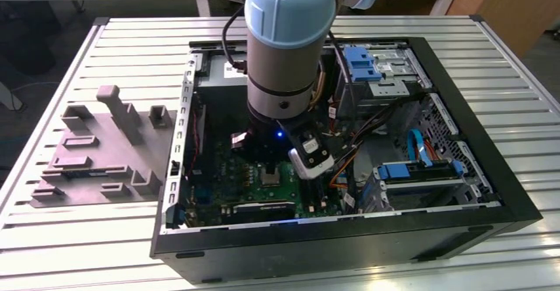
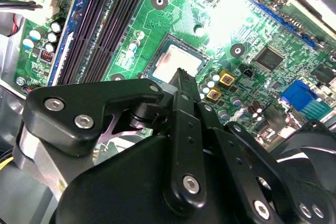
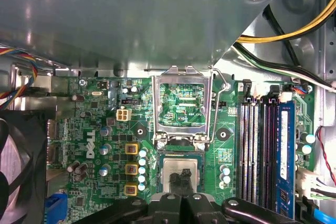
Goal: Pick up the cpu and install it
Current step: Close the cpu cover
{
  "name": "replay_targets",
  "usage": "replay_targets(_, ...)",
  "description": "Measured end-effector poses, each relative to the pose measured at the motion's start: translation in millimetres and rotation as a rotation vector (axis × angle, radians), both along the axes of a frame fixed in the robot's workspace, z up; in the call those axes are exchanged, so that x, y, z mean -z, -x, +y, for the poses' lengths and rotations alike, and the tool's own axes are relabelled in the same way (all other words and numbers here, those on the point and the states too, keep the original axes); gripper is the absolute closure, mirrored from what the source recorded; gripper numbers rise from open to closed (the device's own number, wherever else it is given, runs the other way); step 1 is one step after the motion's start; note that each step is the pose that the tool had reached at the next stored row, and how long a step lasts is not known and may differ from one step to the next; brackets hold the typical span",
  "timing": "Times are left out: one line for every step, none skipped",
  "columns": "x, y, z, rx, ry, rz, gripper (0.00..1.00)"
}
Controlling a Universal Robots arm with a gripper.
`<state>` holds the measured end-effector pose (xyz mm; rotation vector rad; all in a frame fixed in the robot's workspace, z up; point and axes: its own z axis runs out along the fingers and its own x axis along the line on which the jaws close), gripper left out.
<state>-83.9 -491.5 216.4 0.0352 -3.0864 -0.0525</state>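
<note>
The small, square, silver-grey cpu (image 3: 172,168) lay flat in its open socket on the green circuit board (image 3: 100,150). That board sat inside the black computer case (image 1: 350,238) on the bench (image 1: 79,252). The gripper (image 3: 181,180) hung straight above it, jaws pinched together holding nothing, tips at the chip's middle.

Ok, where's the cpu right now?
In both wrist views the cpu lies in the motherboard socket, beside the hinged-open metal frame, with the gripper right over it.

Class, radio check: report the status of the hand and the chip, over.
Hand shut, tips on the chip. Chip sits in its socket. Metal frame flipped open, clear of the chip.
</note>
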Motion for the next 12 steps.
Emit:
replay_targets(-0.1,0.0,0.0,0.0,0.0,0.0,0.89)
replay_targets(-0.5,0.0,0.0,0.0,0.0003,0.0001,0.89)
replay_targets(-1.4,0.1,-0.1,0.0,0.0005,0.0002,0.89)
replay_targets(-2.7,0.0,0.0,0.0,0.0002,-0.0003,0.89)
replay_targets(-5.0,0.0,0.0,0.0,0.0004,-0.0005,0.89)
replay_targets(-7.6,0.0,0.0,0.0,0.001,-0.0005,0.89)
replay_targets(-10.3,0.1,0.0,0.0,0.0014,-0.0006,0.89)
replay_targets(-13.4,0.1,0.1,0.0,0.0017,-0.0007,0.89)
replay_targets(-16.7,0.1,0.1,0.0,0.002,-0.0009,0.89)
replay_targets(-19.9,0.1,0.1,0.0,0.0022,-0.001,0.89)
replay_targets(-23.1,0.1,0.1,0.0,0.0024,-0.0013,0.89)
replay_targets(-26.3,0.1,0.1,0.0,0.0024,-0.0016,0.89)
